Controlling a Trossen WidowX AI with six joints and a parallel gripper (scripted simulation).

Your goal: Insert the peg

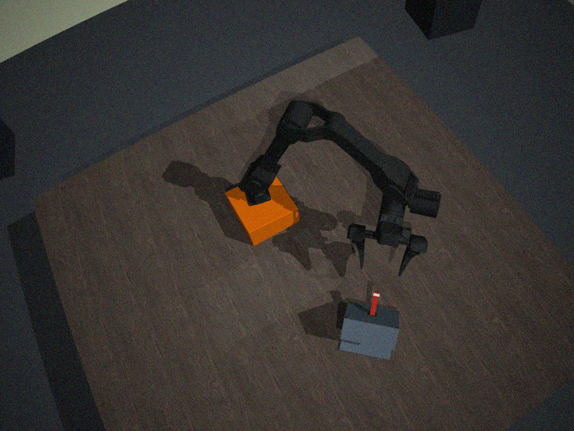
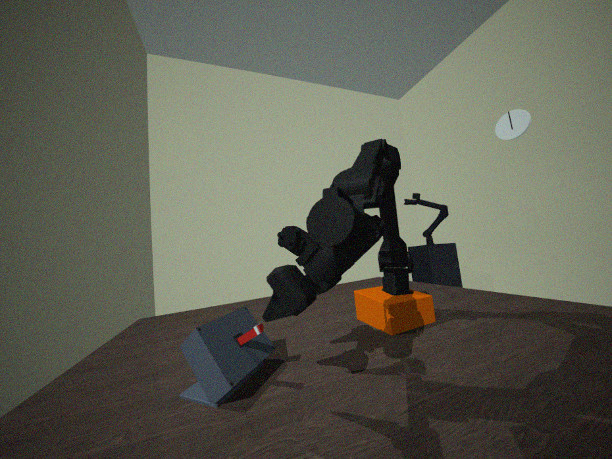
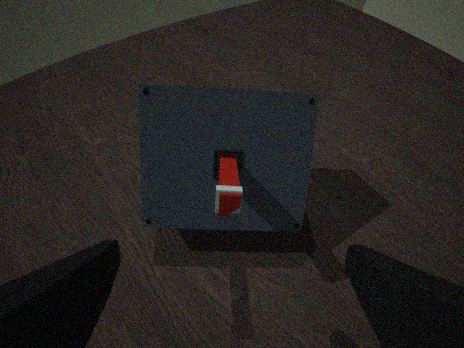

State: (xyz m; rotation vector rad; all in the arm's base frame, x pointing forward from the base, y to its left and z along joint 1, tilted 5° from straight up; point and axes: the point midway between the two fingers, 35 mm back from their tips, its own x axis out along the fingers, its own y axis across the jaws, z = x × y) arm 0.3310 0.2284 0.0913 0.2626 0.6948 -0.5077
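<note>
Exterior view: dark wood table, yellow walls, wall clock.

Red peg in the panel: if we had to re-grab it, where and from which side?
Grip the exposed shaft of the red peg, just below its white band; the rest is buried in the sloped panel. Come from the arm's side, along the peg's axis. The hand is open, apart, and already faces it.

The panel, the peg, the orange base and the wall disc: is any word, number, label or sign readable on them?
None: no text shows in any view.
Panel: plain grey.
Peg: red with a white band, no writing.
Base: plain orange.
Wall disc: one dark line, no numerals.
</note>
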